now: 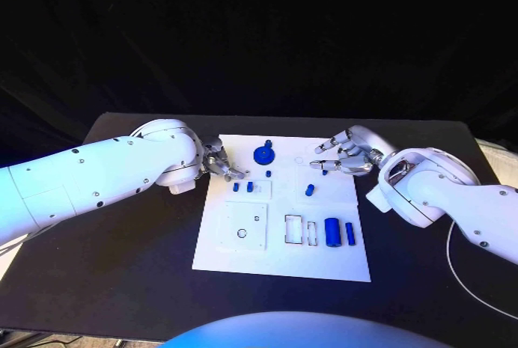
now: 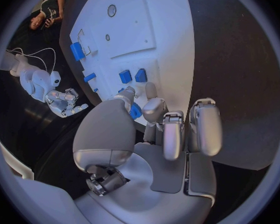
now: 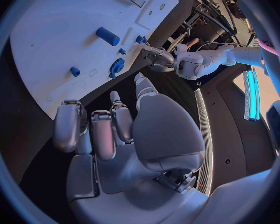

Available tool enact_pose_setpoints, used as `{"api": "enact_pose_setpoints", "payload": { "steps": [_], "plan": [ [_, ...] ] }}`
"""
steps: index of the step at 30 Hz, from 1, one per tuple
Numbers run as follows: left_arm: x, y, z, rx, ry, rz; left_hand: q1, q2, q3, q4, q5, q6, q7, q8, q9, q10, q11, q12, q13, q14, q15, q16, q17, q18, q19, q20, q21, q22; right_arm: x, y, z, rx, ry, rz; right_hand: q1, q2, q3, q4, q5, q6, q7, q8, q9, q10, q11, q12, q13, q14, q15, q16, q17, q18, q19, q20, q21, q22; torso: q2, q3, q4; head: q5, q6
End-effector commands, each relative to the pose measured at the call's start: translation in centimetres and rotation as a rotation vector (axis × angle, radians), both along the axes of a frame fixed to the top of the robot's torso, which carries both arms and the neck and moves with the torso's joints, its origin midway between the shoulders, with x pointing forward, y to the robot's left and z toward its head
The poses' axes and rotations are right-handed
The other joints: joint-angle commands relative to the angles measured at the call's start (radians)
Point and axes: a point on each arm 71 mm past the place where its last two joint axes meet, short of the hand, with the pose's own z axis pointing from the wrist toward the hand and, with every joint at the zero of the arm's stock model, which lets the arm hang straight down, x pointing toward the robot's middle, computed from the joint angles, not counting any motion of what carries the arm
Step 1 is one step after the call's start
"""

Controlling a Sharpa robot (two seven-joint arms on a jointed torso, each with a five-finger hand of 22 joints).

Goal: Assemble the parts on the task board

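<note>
Board: I see the white rectangular task board (image 1: 283, 257) in the middle of the black table (image 1: 108, 288).
Parts: small blue pieces — a round blue gear-like part (image 1: 264, 154) near the far edge, a blue cylinder (image 1: 332, 233) nearer me.
Left hand (image 1: 219, 165): at the board's left edge, fingertips holding nothing — partly hidden.
Right hand (image 1: 343, 157): over the far right corner, fingers apart, holding nothing.

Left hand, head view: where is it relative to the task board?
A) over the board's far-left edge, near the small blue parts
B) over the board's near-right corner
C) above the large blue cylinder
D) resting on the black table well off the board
A: the left hand sits at the far-left edge of the task board, its fingers close to the small blue parts; it pinches none.
</note>
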Motion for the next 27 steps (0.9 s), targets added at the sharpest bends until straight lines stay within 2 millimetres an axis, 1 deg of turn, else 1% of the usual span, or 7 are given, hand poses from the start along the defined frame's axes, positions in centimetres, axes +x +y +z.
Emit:
{"api": "enact_pose_setpoints", "payload": {
  "steps": [1,3,7,13,17,23,27],
  "plan": [
    [0.2,-0.4,0.7,-0.189,-0.055,0.03,0.039,0.012,-0.007,-0.001,0.006,-0.041,0.015,-0.019,-0.009,-0.088,0.015,-0.131,-0.136,0.099,0.007,-0.008,0.249,0.017,-0.051,0.005,-0.098,-0.019,-0.1,0.1,-0.1,-0.004,0.003,0.012,0.001,0.009,0.001,0.006,0.005,0.004,0.0,0.003,0.001,-0.004,-0.005,0.001,0.059,0.063,-0.002,-0.006,0.084,0.007,-0.004,-0.004,-0.004,-0.002,0.001,0.0012,0.0007,0.0,0.0],
    [0.4,-0.4,1.0,-0.265,-0.077,0.042,0.063,0.003,-0.018,0.006,0.009,-0.09,0.038,-0.044,-0.023,-0.203,0.037,-0.286,-0.291,0.059,0.024,-0.091,0.148,0.05,-0.133,0.018,-0.249,-0.151,-0.1,0.0,-0.1,-0.004,0.003,0.012,0.001,0.009,0.001,0.006,0.005,0.004,0.0,0.003,0.001,-0.004,-0.005,0.001,0.059,0.063,-0.002,-0.006,0.084,0.007,-0.004,-0.004,-0.004,-0.002,0.001,0.0008,0.0004,-0.002,0.002],
    [0.7,-0.4,1.7,-0.373,-0.155,0.05,0.08,-0.019,-0.064,0.013,0.008,-0.169,0.085,-0.082,-0.057,-0.311,0.081,-0.361,-0.345,-0.089,0.063,-0.383,-0.143,0.112,-0.324,0.054,-0.625,-0.462,-0.1,0.0,-0.1,-0.005,0.004,0.01,0.001,0.009,0.001,0.006,0.005,0.004,0.0,0.003,0.001,-0.004,-0.005,0.001,0.059,0.063,-0.002,-0.006,0.084,0.007,-0.004,-0.004,-0.004,-0.002,0.001,0.0011,-0.0013,-0.003,0.004],
    [0.9,-1.9,2.3,-0.405,-0.28,-0.109,0.262,-0.011,-0.044,-0.039,0.005,-0.221,0.125,-0.117,-0.117,-0.408,0.12,-0.461,-0.451,-0.267,0.098,-0.786,-0.501,0.118,-0.354,0.093,-0.792,-0.586,-0.1,0.0,-0.1,-0.004,0.004,0.01,0.001,0.009,0.001,0.006,0.005,0.004,0.0,0.003,0.001,-0.004,-0.005,0.001,0.059,0.063,-0.002,-0.006,0.084,0.007,-0.004,-0.004,-0.004,-0.002,0.002,0.0001,-0.0002,-0.006,0.006],
    [0.5,-3.7,2.1,-0.4,-0.352,-0.269,0.423,-0.017,0.036,-0.102,0.004,-0.211,0.133,-0.195,-0.198,-0.447,0.133,-0.592,-0.581,-0.29,0.109,-0.841,-0.546,0.122,-0.349,0.095,-0.85,-0.632,-0.1,0.0,-0.1,-0.001,0.002,0.01,0.002,0.011,0.0,0.006,0.006,0.004,0.0,0.003,0.001,-0.004,-0.005,0.001,0.06,0.064,-0.002,-0.006,0.084,0.007,-0.004,-0.004,-0.004,-0.002,0.003,-0.0015,-0.0022,-0.009,0.01],
    [0.0,-5.6,1.4,-0.355,-0.431,-0.415,0.465,-0.059,0.083,-0.136,0.005,-0.14,0.121,-0.31,-0.307,-0.398,0.131,-0.721,-0.742,-0.216,0.098,-0.832,-0.576,0.121,-0.28,0.086,-0.84,-0.636,-0.1,0.1,-0.1,0.003,0.001,0.011,0.004,0.011,0.0,0.006,0.007,0.004,0.0,0.003,0.001,-0.004,-0.005,0.0,0.059,0.063,-0.002,-0.007,0.083,0.007,-0.005,-0.004,-0.005,-0.002,0.002,-0.0004,-0.0017,-0.019,0.017],
    [0.1,-6.3,0.9,-0.286,-0.436,-0.457,0.441,-0.078,0.084,-0.132,0.005,-0.106,0.11,-0.358,-0.348,-0.368,0.127,-0.771,-0.809,-0.062,0.089,-0.546,-0.34,0.12,-0.188,0.08,-0.796,-0.617,-0.1,0.1,-0.2,0.004,0.001,0.012,0.006,0.013,0.0,0.007,0.008,0.004,0.0,0.003,0.001,-0.004,-0.006,0.0,0.059,0.063,-0.003,-0.007,0.083,0.008,-0.005,-0.004,-0.005,-0.003,0.002,0.0005,-0.0013,-0.021,0.02]
  ]
}}
